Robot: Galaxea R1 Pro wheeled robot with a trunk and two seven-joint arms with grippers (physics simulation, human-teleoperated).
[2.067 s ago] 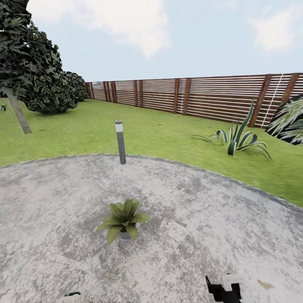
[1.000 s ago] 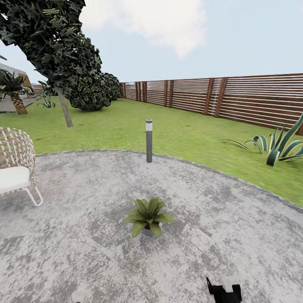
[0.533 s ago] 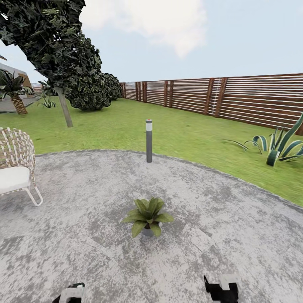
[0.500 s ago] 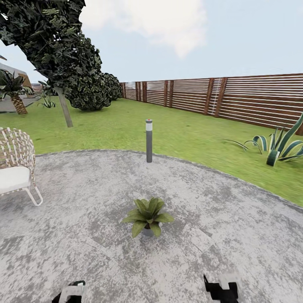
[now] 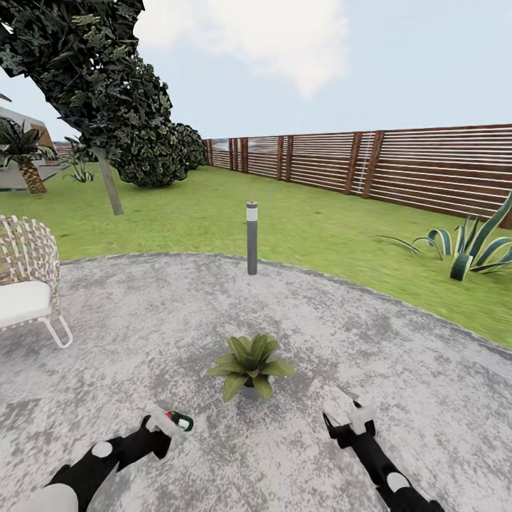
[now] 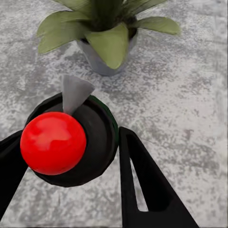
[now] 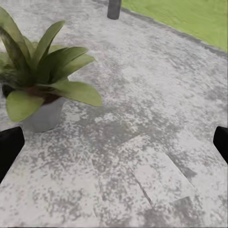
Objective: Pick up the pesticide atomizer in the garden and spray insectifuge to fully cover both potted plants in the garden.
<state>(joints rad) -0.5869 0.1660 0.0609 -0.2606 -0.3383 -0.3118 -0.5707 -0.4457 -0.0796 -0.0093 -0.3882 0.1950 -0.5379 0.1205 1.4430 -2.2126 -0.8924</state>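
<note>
Holding the pesticide atomizer (image 5: 177, 422) clamped between the jaws of the left gripper (image 5: 158, 429), low over the paved patio (image 5: 427, 370), just short of the one potted plant (image 5: 248, 364) near the patio's middle. Seen from the left wrist: bottle body dark and round, red ball on top, pale nozzle pointing toward the plant's grey pot. Right gripper (image 5: 346, 424) hanging on the plant's other side, jaws wide apart with nothing between them, its wrist camera looking past the leaves toward the bollard lamp (image 5: 252, 237) at the patio's far edge. No whitish specks on the leaves yet, so spraying judged not begun. Only one rosette in sight; second plant's whereabouts impossible to tell from here.

Risks from here: nozzle aimed low, toward the pot, so spray could land on pot and paving and miss the leaf tops. Spraying from one side only could leave the far leaves bare, short of full cover. Coming closer could brush the near leaves or nudge the small pot across the patio.

Compared with half a second earlier: same camera framing, wicker chair (image 5: 27, 274), fence and agave (image 5: 466, 249) unmoved. Both arms raised and stretched forward into sight, grippers formerly just peeking at the bottom edge, now flanking the plant.
</note>
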